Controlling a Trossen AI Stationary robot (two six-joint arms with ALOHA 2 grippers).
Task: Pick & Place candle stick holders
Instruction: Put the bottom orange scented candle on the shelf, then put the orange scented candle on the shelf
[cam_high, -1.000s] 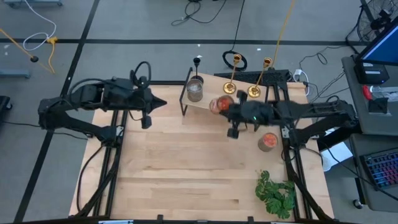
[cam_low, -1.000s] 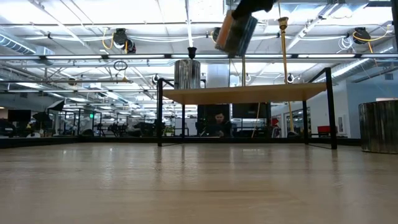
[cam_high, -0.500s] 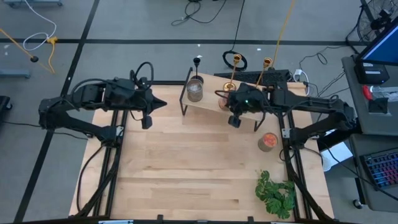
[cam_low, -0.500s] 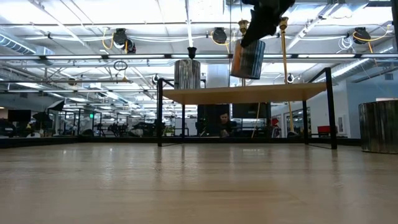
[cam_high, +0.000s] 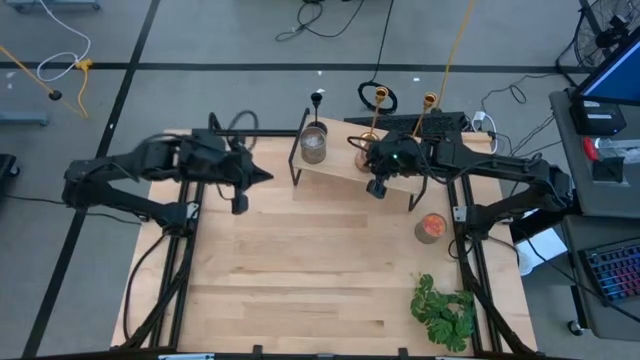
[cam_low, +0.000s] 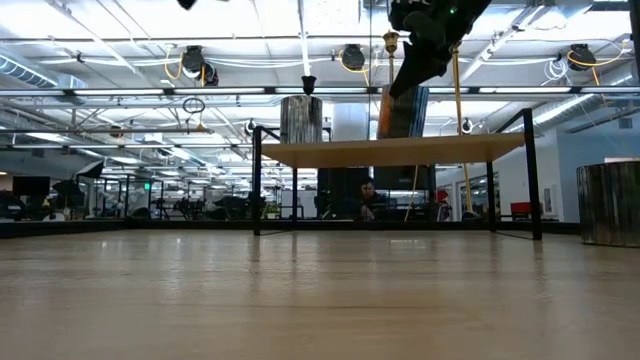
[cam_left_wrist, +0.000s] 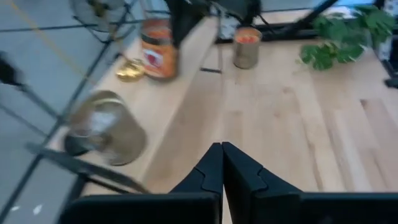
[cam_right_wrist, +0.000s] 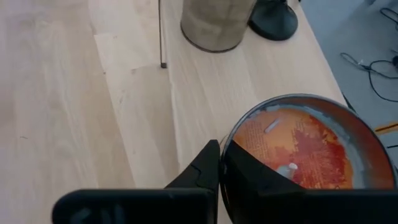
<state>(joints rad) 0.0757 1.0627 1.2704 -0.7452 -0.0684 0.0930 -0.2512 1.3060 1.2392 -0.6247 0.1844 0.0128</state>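
Candle stick holders, two gold (cam_high: 374, 118) and one black (cam_high: 317, 100), stand on the raised wooden shelf (cam_high: 335, 165); right claw (cam_high: 378, 186) grips an orange-labelled can (cam_right_wrist: 305, 158), left claw (cam_high: 238, 203) clenched empty.

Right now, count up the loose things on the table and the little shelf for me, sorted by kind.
Cans: 3 (silver can, orange can on the shelf, orange can on the table)
Candle stick holders: 3 (gold holders, black holder)
Plant: 1
Total: 7
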